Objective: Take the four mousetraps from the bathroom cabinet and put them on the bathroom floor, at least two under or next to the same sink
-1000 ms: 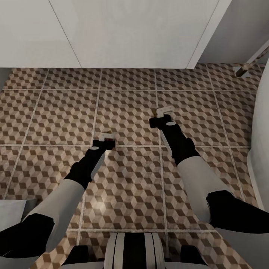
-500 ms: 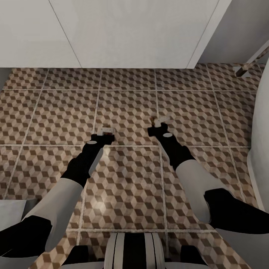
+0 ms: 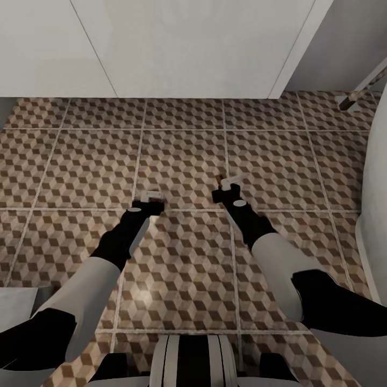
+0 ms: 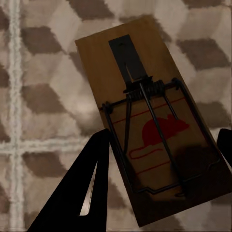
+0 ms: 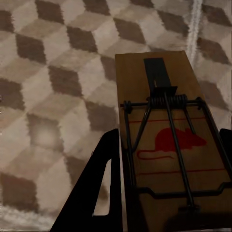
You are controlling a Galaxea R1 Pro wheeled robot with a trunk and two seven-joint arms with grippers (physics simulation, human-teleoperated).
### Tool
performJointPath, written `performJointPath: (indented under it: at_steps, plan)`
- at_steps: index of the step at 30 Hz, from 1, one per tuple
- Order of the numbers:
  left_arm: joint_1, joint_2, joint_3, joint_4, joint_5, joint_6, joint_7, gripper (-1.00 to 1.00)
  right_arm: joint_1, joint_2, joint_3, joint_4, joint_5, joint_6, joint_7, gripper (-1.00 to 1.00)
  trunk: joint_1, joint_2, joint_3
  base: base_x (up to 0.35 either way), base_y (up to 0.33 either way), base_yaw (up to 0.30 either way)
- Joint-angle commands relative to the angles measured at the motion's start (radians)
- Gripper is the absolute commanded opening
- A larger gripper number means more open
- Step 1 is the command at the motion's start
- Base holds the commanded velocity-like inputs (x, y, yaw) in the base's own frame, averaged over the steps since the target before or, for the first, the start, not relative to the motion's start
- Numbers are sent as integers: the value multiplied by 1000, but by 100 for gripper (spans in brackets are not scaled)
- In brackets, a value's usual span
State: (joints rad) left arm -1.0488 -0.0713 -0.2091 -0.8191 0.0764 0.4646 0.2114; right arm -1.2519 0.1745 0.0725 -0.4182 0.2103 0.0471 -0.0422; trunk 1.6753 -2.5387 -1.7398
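Each of my grippers holds one mousetrap over the bathroom floor [image 3: 183, 145], which has brown, beige and white cube-pattern tiles. My left gripper [image 3: 150, 201] is shut on a mousetrap [image 3: 152, 193] left of centre. In the left wrist view that mousetrap [image 4: 154, 121] is a brown board with dark wire and a red mouse mark, gripped between the black fingers [image 4: 94, 183]. My right gripper [image 3: 226, 191] is shut on a second mousetrap [image 3: 235, 178]. The right wrist view shows this mousetrap [image 5: 169, 145] edge-gripped by the fingers [image 5: 104, 179]. I cannot tell whether either trap touches the tiles.
White wall panels [image 3: 188, 48] close off the far side. A curved white fixture [image 3: 376, 188] stands at the right edge and a pale grey surface [image 3: 16, 306] at the lower left. A thin angled pole with a foot [image 3: 352, 99] rests at the far right. My base [image 3: 188, 360] is below.
Both grippers have drawn back toward me with their mousetraps, the right one further than the left. The camera has not moved.
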Motion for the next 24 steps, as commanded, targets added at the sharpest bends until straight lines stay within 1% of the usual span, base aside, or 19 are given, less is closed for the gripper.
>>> performJointPath:
  at_steps: [1,4,7,8,9,10,12,14,17,21,24]
  plan:
    - [0,0,-3,4,7,4,8,-100,0,0,3,9,9,-5,-4,-100,0,0,0,0,0,0]
    - [0,-2,-3,22,5,-3,9,-100,0,0,3,55,10,-67,-4,-100,0,0,0,0,0,0]
    - [0,-9,-2,30,4,-32,23,-100,0,0,2,70,10,-90,-4,-100,0,0,0,0,0,0]
    - [0,-10,-1,33,4,-50,45,-100,0,0,1,71,10,-94,-4,-100,0,0,0,0,0,0]
    - [0,-12,-1,41,5,-67,80,-100,0,0,2,73,11,-96,-4,-100,0,0,0,0,0,0]
    - [0,-14,0,45,5,-74,100,-100,0,0,2,73,11,-97,-4,-100,0,0,0,0,0,0]
    - [0,-21,0,62,7,-92,158,-100,0,0,2,74,11,-99,-4,-100,0,0,0,0,0,0]
    - [0,-22,0,71,8,-100,182,-100,0,0,3,74,11,-100,-4,-100,0,0,0,0,0,0]
    - [-1,-22,0,75,10,-104,191,-100,0,0,3,75,11,-101,-3,-100,0,0,0,0,0,0]
    - [-2,-22,1,72,11,-107,170,-100,0,0,3,75,11,-101,-2,-100,0,0,0,0,0,0]
    - [-2,-23,0,73,11,-147,148,-100,0,0,3,75,11,-101,-2,-100,0,0,0,0,0,0]
